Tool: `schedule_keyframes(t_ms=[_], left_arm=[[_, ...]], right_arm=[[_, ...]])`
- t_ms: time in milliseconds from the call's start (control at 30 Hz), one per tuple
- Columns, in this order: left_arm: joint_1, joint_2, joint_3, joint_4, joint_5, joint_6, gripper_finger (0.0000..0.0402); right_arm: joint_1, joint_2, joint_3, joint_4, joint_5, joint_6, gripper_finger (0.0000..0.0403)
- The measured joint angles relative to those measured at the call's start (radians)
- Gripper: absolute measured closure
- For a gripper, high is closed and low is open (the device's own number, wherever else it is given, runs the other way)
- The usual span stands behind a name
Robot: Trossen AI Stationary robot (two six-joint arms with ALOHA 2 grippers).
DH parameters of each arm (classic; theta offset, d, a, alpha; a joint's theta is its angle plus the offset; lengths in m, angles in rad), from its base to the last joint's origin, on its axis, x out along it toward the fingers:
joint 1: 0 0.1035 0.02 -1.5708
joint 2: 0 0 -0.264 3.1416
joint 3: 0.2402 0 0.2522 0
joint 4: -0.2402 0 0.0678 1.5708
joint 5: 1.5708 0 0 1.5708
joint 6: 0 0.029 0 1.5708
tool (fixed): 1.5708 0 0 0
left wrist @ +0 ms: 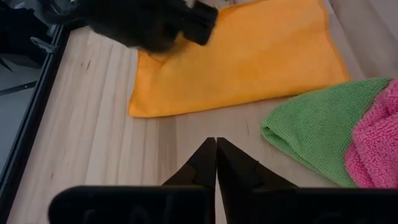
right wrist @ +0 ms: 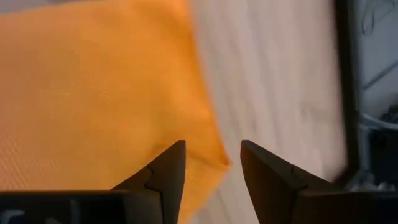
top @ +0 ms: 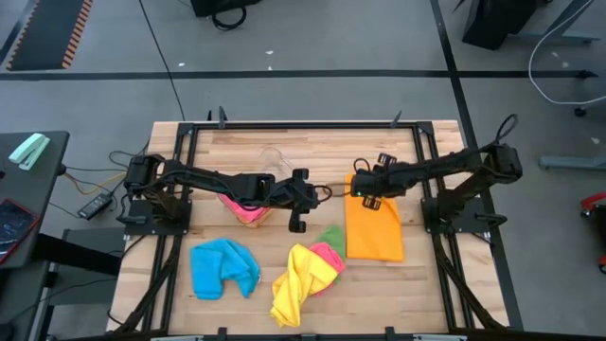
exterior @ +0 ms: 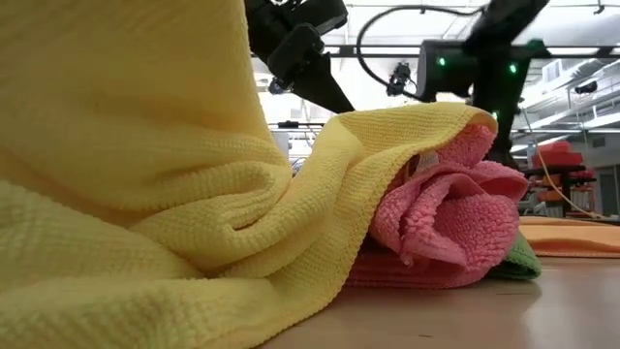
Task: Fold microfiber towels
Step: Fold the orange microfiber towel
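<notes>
We see the orange towel (top: 374, 229) lying flat on the right half of the wooden table (top: 237, 147). The right gripper (right wrist: 211, 163) hovers over its far corner with fingers spread, holding nothing. Beside the orange cloth lie the green towel (left wrist: 314, 130) and pink towel (exterior: 441, 218), with the yellow towel (top: 298, 279) draped over them; the blue towel (top: 222, 268) sits crumpled to the left. The left gripper (left wrist: 216, 163) — fingers pressed together, empty — hangs mid-table near the orange edge.

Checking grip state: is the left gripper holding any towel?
No: the left gripper is shut on nothing, over bare wood short of the orange towel.
</notes>
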Motion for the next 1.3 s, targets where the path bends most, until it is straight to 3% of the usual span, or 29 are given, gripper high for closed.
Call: schedule_keyframes(t_ms=[200, 400, 967, 1167, 1300], left_arm=[[0.0, 0.0, 0.0, 0.0, 0.0, 0.0, 0.0375], [0.0, 0.0, 0.0, 0.0, 0.0, -0.009, 0.037], [0.0, 0.0, 0.0, 0.001, 0.0, -0.019, 0.0374], [0.001, 0.0, 0.0, 0.001, 0.0, -0.018, 0.037], [0.001, 0.0, 0.0, 0.001, 0.0, -0.019, 0.0373]], right_arm=[[0.004, -0.078, 0.014, -0.019, -0.119, -0.036, 0.0241], [-0.008, -0.058, -0.049, 0.045, -0.178, -0.03, 0.0243], [-0.127, -0.04, -0.101, -0.086, -0.124, 0.17, 0.0243], [-0.074, -0.062, -0.038, -0.059, -0.238, 0.126, 0.0243], [-0.013, -0.061, -0.057, 0.109, -0.349, 0.049, 0.0243]])
